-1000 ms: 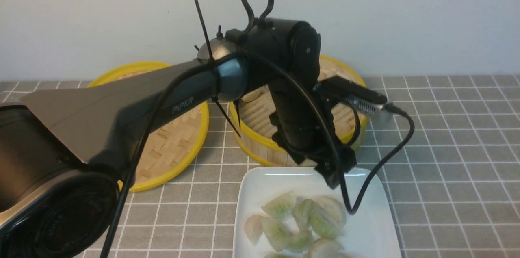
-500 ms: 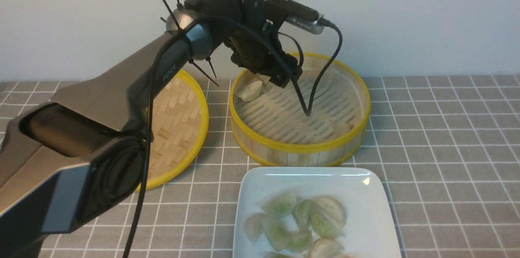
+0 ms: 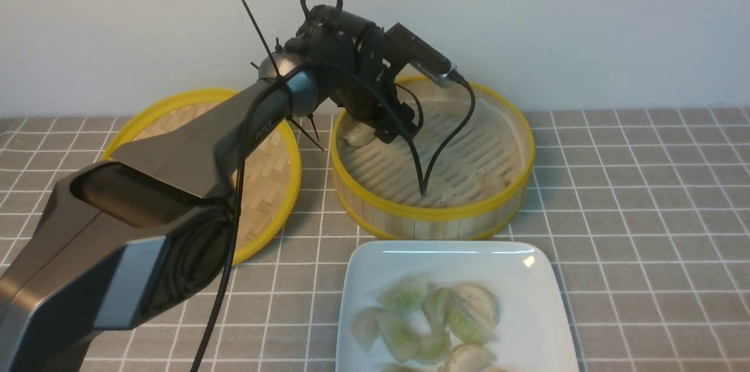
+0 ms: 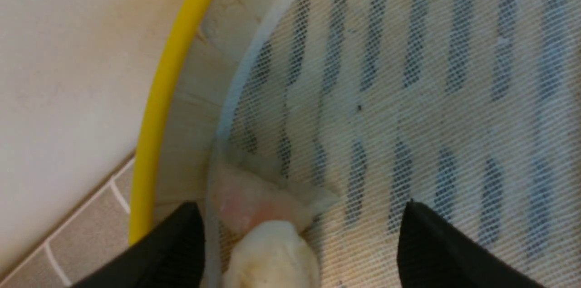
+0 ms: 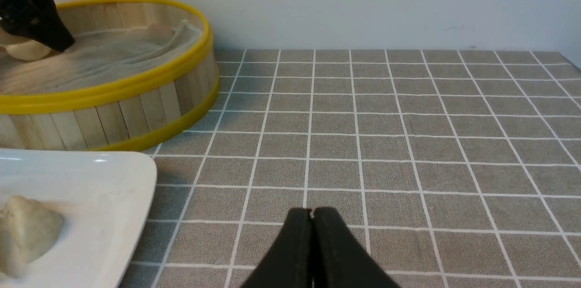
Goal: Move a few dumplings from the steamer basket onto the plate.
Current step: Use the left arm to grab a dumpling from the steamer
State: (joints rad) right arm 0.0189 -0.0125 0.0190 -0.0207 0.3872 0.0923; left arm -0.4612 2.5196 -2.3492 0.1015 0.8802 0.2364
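Pale dumpling (image 4: 268,256) sits between the spread jaws of my left gripper (image 4: 299,206), clear only from its wrist camera; my right gripper (image 5: 312,213) is pressed together.

Steamer basket (image 3: 433,222): 1. Woven lid (image 3: 269,184) w/ yellow rim: 1. Plate (image 3: 527,313): 1. Mesh liner (image 4: 408,75) in basket: 1. Dumplings (image 3: 436,304): approx 8 on plate in front view, poss. 1–2 more cut off at frame edge. They overlap, so no exact count. In basket: at least 2 per left wrist view, 1 pinkish (image 4: 254,202) + 1 white (image 4: 272,256). Hands: 2, i.e. left hand (image 4: 299,206) & right hand (image 5: 312,212). Desk (image 3: 644,214): 1.
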